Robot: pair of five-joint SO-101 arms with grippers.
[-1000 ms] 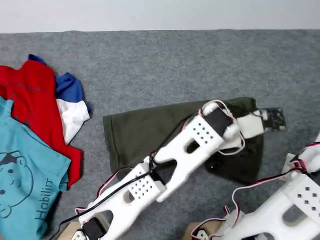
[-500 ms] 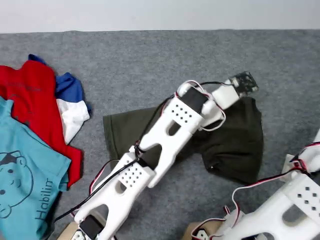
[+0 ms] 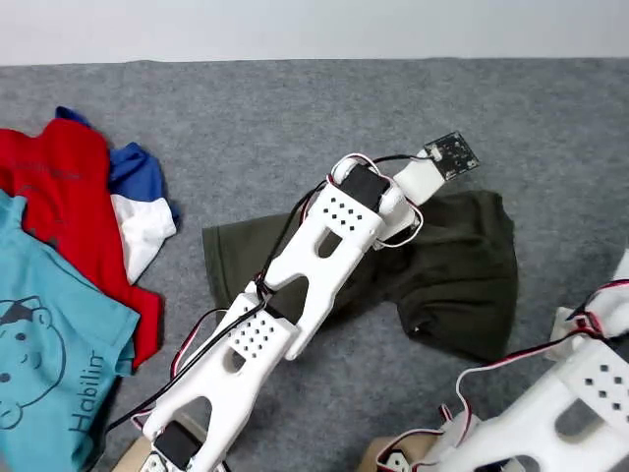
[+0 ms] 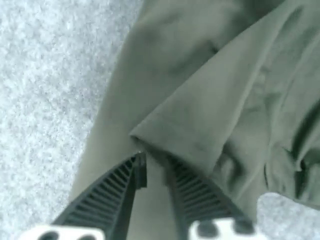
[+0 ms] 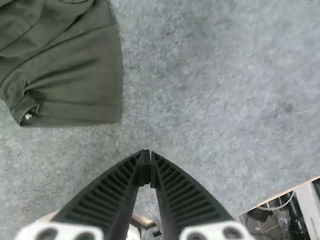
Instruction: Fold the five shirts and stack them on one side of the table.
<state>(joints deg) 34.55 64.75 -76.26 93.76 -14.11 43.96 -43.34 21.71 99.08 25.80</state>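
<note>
A dark green shirt (image 3: pixel 462 265) lies partly folded at the middle of the grey table. My left arm (image 3: pixel 324 256) stretches across it. In the left wrist view my left gripper (image 4: pixel 156 167) hovers just over the green shirt (image 4: pixel 210 100), its fingers a narrow gap apart, with a folded sleeve hem right at the tips. My right gripper (image 5: pixel 150 160) is shut and empty over bare table, beside the green shirt's (image 5: pixel 65 65) edge. The right arm (image 3: pixel 580 393) sits at the near right corner.
A red shirt (image 3: pixel 59 187), a blue and white shirt (image 3: pixel 142 202) and a teal shirt (image 3: pixel 49 344) lie crumpled and overlapping at the left side. The table's far edge (image 3: pixel 314 61) meets a pale wall.
My left arm has swung from the green shirt's right edge toward its far middle, uncovering the shirt's right half. The shirt and the right arm have stayed put.
</note>
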